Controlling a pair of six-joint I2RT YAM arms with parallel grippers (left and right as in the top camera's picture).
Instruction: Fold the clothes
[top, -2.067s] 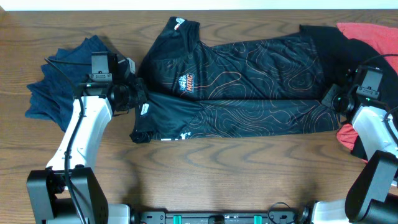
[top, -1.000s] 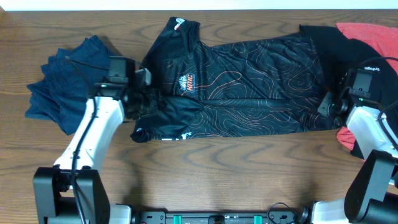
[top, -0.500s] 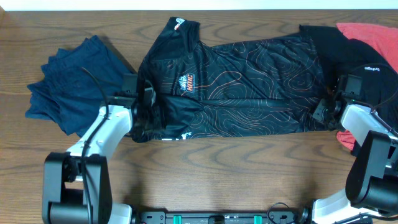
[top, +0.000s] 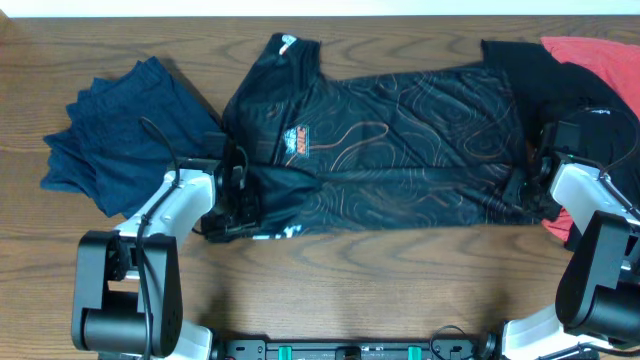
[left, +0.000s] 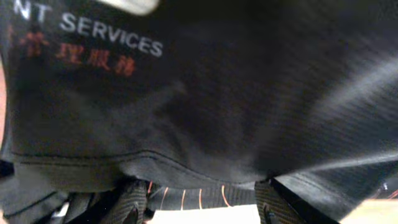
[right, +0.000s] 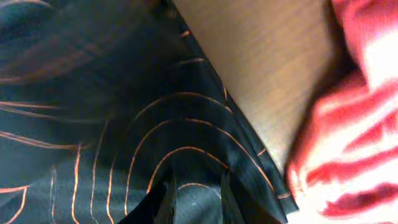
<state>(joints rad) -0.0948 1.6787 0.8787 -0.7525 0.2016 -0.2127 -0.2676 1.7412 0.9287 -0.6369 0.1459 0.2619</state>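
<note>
A black shirt (top: 390, 140) with orange contour lines lies spread across the middle of the table, collar to the left. My left gripper (top: 235, 212) sits at its lower left corner. In the left wrist view its fingers (left: 134, 205) stand wide apart, with a band of the shirt (left: 205, 112) filling the gap between them and more fabric draped close over the camera. My right gripper (top: 522, 192) is at the shirt's lower right edge. Its narrow jaws (right: 198, 198) are partly open.
A crumpled blue garment (top: 110, 130) lies at the left. At the back right, a red garment (top: 600, 55) and another black one (top: 560, 85) sit close to the right arm. Red cloth (right: 348, 143) borders the shirt's hem. Bare wooden table (top: 380, 280) runs along the front.
Both grippers have moved toward the front edge along the shirt's ends. The shirt's lower edge has come forward with them and the cloth lies flatter.
</note>
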